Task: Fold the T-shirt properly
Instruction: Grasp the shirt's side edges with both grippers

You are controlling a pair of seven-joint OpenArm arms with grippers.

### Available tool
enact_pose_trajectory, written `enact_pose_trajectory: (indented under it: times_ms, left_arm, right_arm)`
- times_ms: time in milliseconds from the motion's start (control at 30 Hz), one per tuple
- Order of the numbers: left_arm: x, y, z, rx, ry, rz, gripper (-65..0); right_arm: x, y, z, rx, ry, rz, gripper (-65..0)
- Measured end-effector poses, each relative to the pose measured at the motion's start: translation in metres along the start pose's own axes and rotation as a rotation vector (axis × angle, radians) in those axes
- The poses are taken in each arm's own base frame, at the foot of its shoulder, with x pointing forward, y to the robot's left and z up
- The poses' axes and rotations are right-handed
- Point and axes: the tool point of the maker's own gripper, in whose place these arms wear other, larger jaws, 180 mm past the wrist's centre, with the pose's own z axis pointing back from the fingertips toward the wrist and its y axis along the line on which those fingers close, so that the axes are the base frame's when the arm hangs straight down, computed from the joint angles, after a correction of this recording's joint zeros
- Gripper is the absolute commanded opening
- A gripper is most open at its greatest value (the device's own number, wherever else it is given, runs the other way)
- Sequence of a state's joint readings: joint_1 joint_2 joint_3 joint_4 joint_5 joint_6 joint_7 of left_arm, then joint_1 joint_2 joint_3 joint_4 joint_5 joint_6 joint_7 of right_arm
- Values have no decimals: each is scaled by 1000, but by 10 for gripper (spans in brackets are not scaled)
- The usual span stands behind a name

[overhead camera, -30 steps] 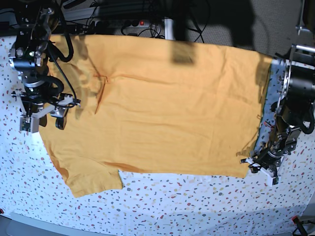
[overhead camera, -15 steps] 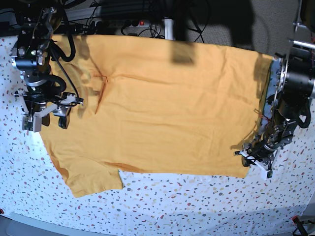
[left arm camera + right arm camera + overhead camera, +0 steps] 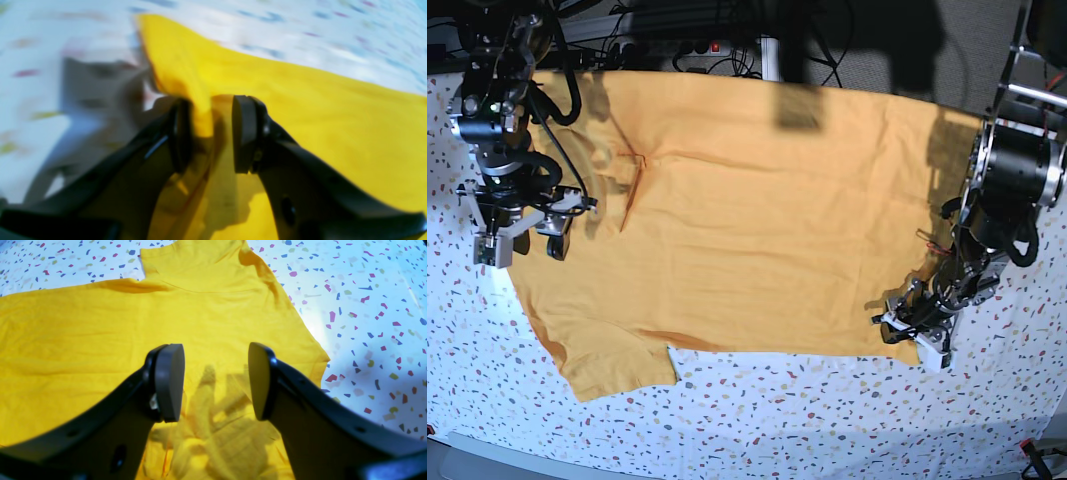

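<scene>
1. Left wrist view: my left claw [image 3: 210, 133] is down at the hem corner of the big plain orange-yellow cotton T-shirt [image 3: 317, 116]. A raised ridge of fabric stands between the two black pads, against the left-hand one, with a gap to the right-hand one. So the jaws are parted around cloth, not clenched on it. The picture is blurred, and I can't tell if the fold is truly caught. The white speckled terrazzo-pattern tablecloth [image 3: 300, 30] runs across the top of the frame.

2. Right wrist view: my right claw [image 3: 216, 381] hangs released over flat yellow cloth, pads wide apart, nothing between them. A short sleeve lies at the upper middle of the frame, tablecloth to the right.

3. Base view: the T-shirt [image 3: 767, 220] lies spread flat across the middle of the frame, sleeve at lower left, no lettering showing. The left claw [image 3: 912, 328] sits on the lower-right hem corner; the right claw [image 3: 522, 232] hovers at the left edge.

4. My read: this is the gather-the-corners step before the first fold. Next, I'd say, the left jaws need to close fully on that ridge and the right must drop and pinch its own edge.

5. Containers: none in any view.
</scene>
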State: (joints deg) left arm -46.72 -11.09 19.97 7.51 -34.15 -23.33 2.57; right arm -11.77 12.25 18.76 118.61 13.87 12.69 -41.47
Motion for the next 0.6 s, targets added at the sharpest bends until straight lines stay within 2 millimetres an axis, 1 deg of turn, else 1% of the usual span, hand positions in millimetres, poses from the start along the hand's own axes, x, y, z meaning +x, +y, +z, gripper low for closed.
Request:
enact_pose_trajectory:
  times_ms: [67, 167, 200, 300, 367, 500, 533, 600]
  left_arm:
    - [3, 1, 0, 3, -4, -2, -454]
    - [9, 4, 1, 11, -24, -13, -497]
    - [9, 4, 1, 13, -26, -14, -522]
    - [13, 13, 1, 74, -52, -14, -650]
    - [18, 18, 2, 96, -79, -14, -650]
    - [19, 21, 3, 101, -80, -15, -650]
    - [19, 22, 3, 103, -79, -16, -650]
    - [20, 24, 4, 105, -85, -17, -650]
  right_arm:
    - [0, 0, 0, 0, 0, 0, -354]
    - [0, 0, 0, 0, 0, 0, -354]
    - [0, 0, 0, 0, -1, 0, -354]
    - [0, 0, 0, 0, -1, 0, -354]
    - [3, 0, 0, -3, -17, 3, -354]
    - [22, -2, 0, -12, -107, 11, -353]
    - [27, -6, -3, -35, -117, 32, -353]
    - [36, -16, -14, -78, -131, 54, -353]
